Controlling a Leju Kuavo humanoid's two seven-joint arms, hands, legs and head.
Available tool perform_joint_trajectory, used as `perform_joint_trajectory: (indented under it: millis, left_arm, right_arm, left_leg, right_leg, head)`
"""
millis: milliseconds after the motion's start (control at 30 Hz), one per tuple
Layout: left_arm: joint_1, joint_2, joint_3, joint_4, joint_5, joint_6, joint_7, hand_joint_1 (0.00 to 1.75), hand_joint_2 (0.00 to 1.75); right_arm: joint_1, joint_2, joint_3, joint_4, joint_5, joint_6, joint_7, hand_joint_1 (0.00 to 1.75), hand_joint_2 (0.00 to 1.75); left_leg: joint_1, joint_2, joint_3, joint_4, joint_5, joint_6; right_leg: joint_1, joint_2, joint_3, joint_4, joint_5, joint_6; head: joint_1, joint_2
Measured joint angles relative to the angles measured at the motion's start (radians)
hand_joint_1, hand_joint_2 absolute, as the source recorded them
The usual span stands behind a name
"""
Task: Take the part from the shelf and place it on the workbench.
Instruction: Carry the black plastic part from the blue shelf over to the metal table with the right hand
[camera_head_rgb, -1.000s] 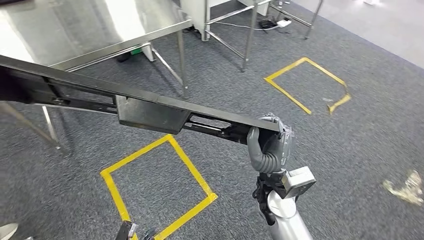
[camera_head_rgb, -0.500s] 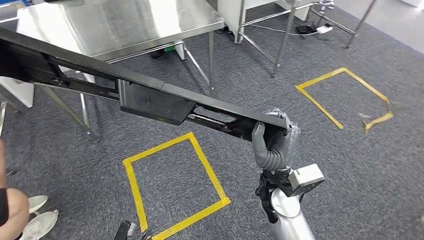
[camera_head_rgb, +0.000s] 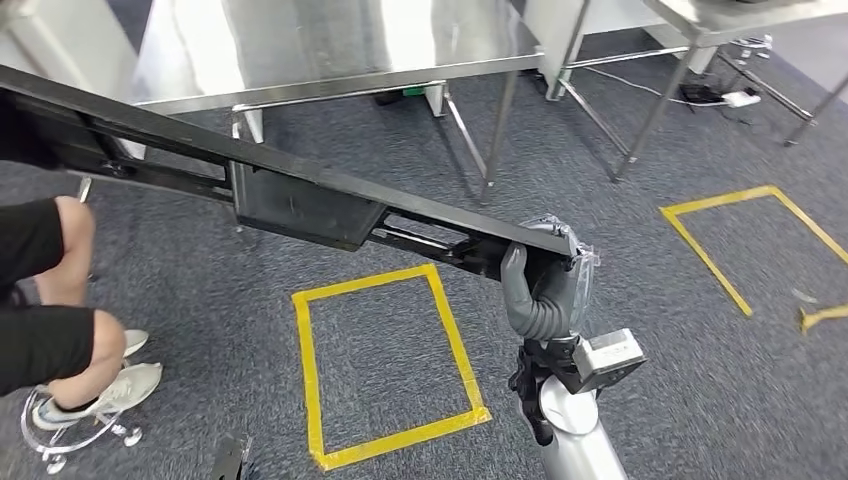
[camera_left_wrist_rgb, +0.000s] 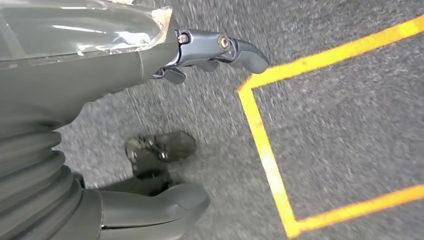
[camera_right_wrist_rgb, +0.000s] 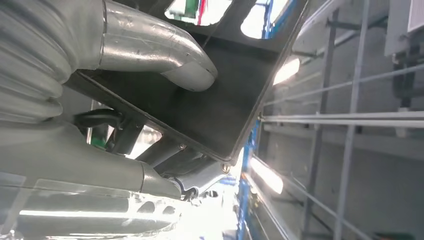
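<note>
Over the grey floor (camera_head_rgb: 700, 380), your right hand (camera_head_rgb: 540, 295) gripped the long black part's (camera_head_rgb: 300, 205) near end; left hand (camera_left_wrist_rgb: 150, 125) hung open.

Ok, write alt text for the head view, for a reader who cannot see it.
The robot's right hand grips one end of a long black part, which slants up and away to the picture's left edge above grey carpet. Behind it stands a steel workbench; yellow tape squares mark the floor, and a seated person's legs show at left.
</note>
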Motion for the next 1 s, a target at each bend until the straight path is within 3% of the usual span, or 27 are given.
perform_joint_trajectory:
  millis: [33, 67, 133, 200, 233, 300, 367, 433, 500, 533, 567, 600, 667, 733, 833, 1000]
  left_arm:
    - [0.008, -0.003, 0.018, -0.008, -0.019, -0.006, 0.006, 0.00, 1.75]
    - [0.016, -0.005, 0.037, -0.015, -0.039, -0.014, 0.012, 0.00, 1.75]
    - [0.031, -0.007, 0.075, -0.027, -0.072, -0.024, 0.021, 0.00, 1.75]
    - [0.039, -0.008, 0.104, -0.036, -0.095, -0.030, 0.027, 0.00, 1.75]
    - [0.043, -0.008, 0.119, -0.040, -0.118, -0.032, 0.032, 0.00, 1.75]
    - [0.053, -0.009, 0.155, -0.048, -0.195, -0.033, 0.049, 0.00, 1.75]
    - [0.063, -0.012, 0.204, -0.061, -0.301, -0.027, 0.073, 0.00, 1.75]
    - [0.068, -0.020, 0.261, -0.078, -0.410, -0.024, 0.102, 0.00, 1.75]
    - [0.073, -0.031, 0.321, -0.092, -0.505, -0.029, 0.128, 0.00, 1.75]
    - [0.077, -0.036, 0.353, -0.097, -0.540, -0.037, 0.137, 0.00, 1.75]
    - [0.081, -0.041, 0.383, -0.100, -0.565, -0.049, 0.142, 0.00, 1.75]
    - [0.085, -0.045, 0.413, -0.102, -0.581, -0.065, 0.144, 0.00, 1.75]
    - [0.089, -0.050, 0.461, -0.103, -0.602, -0.092, 0.144, 0.00, 1.75]
    - [0.089, -0.055, 0.496, -0.105, -0.611, -0.105, 0.142, 0.00, 1.75]
    - [0.094, -0.064, 0.528, -0.108, -0.615, -0.109, 0.141, 0.00, 1.75]
    - [0.096, -0.068, 0.555, -0.109, -0.616, -0.110, 0.141, 0.00, 1.75]
  right_arm:
    - [0.002, -0.003, -0.001, 0.002, -0.003, -0.003, -0.001, 1.75, 1.75]
    - [0.005, -0.005, -0.001, 0.004, -0.005, -0.006, -0.002, 1.75, 1.75]
    - [0.007, -0.010, -0.001, 0.006, -0.008, -0.012, -0.006, 1.75, 1.75]
    - [0.007, -0.012, -0.001, 0.007, -0.010, -0.015, -0.009, 1.75, 1.75]
    - [0.007, -0.013, -0.001, 0.007, -0.011, -0.019, -0.012, 1.75, 1.75]
    - [0.008, -0.015, -0.001, 0.007, -0.011, -0.029, -0.016, 1.75, 1.75]
    - [0.009, -0.016, -0.001, 0.007, -0.009, -0.039, -0.019, 1.75, 1.75]
    - [0.010, -0.016, -0.003, 0.008, -0.009, -0.046, -0.020, 1.75, 1.75]
    - [0.012, -0.017, -0.004, 0.010, -0.011, -0.049, -0.021, 1.75, 1.75]
    - [0.014, -0.017, -0.005, 0.012, -0.012, -0.050, -0.022, 1.75, 1.75]
    - [0.014, -0.017, -0.006, 0.014, -0.012, -0.051, -0.023, 1.75, 1.75]
    - [0.015, -0.017, -0.007, 0.016, -0.012, -0.052, -0.024, 1.75, 1.75]
    - [0.015, -0.017, -0.008, 0.017, -0.012, -0.052, -0.027, 1.75, 1.75]
    - [0.013, -0.017, -0.009, 0.017, -0.012, -0.053, -0.028, 1.75, 1.75]
    - [0.014, -0.018, -0.010, 0.018, -0.013, -0.055, -0.028, 1.75, 1.75]
    - [0.014, -0.019, -0.011, 0.018, -0.014, -0.056, -0.029, 1.75, 1.75]
  left_leg:
    - [0.000, -0.013, 0.000, 0.000, 0.000, 0.000]
    - [0.001, -0.025, 0.001, 0.000, 0.000, 0.000]
    - [0.002, -0.043, 0.003, 0.002, -0.001, -0.002]
    - [0.000, -0.054, 0.003, 0.004, -0.003, -0.010]
    - [-0.002, -0.057, 0.002, 0.004, -0.004, -0.016]
    - [-0.002, -0.059, 0.001, 0.001, -0.003, -0.028]
    - [0.000, -0.039, -0.005, 0.014, -0.015, -0.038]
    - [0.001, -0.003, -0.042, 0.094, -0.064, -0.046]
    - [0.003, 0.016, -0.104, 0.225, -0.126, -0.052]
    - [0.004, 0.019, -0.124, 0.270, -0.139, -0.053]
    - [0.004, 0.021, -0.128, 0.282, -0.136, -0.052]
    - [0.004, 0.022, -0.111, 0.251, -0.115, -0.050]
    - [0.002, 0.030, -0.038, 0.118, -0.060, -0.042]
    - [-0.002, 0.037, 0.015, 0.020, -0.034, -0.034]
    - [-0.009, 0.035, 0.027, 0.003, -0.029, -0.034]
    - [-0.017, 0.030, 0.026, 0.003, -0.028, -0.025]
  right_leg:
    - [0.000, 0.004, -0.023, 0.038, -0.006, 0.003]
    - [-0.001, 0.005, -0.029, 0.037, 0.004, 0.009]
    - [-0.006, 0.008, 0.014, -0.075, 0.062, 0.026]
    - [-0.009, 0.017, 0.066, -0.197, 0.113, 0.029]
    - [-0.009, 0.020, 0.079, -0.227, 0.124, 0.022]
    - [-0.006, 0.021, 0.084, -0.235, 0.130, 0.003]
    - [-0.010, 0.018, 0.085, -0.238, 0.135, -0.012]
    - [-0.013, 0.012, 0.087, -0.240, 0.136, -0.026]
    - [-0.010, 0.004, 0.086, -0.240, 0.136, -0.034]
    - [-0.008, 0.002, 0.085, -0.240, 0.135, -0.034]
    - [-0.007, -0.001, 0.085, -0.240, 0.135, -0.034]
    - [-0.007, -0.002, 0.086, -0.240, 0.135, -0.034]
    - [-0.004, -0.005, 0.088, -0.240, 0.135, -0.033]
    - [0.004, -0.009, 0.087, -0.238, 0.132, -0.030]
    - [0.012, -0.012, 0.084, -0.236, 0.130, -0.027]
    - [0.008, -0.016, 0.087, -0.242, 0.134, -0.021]
  head:
    - [0.000, 0.000]
    - [0.000, 0.000]
    - [0.000, 0.000]
    - [0.000, 0.000]
    - [0.000, 0.000]
    - [-0.001, 0.000]
    - [-0.002, 0.000]
    - [-0.003, 0.000]
    - [-0.003, 0.000]
    - [-0.003, 0.000]
    - [-0.003, 0.000]
    - [-0.003, 0.000]
    - [-0.003, 0.000]
    - [-0.002, 0.000]
    - [-0.001, 0.000]
    - [-0.001, 0.000]
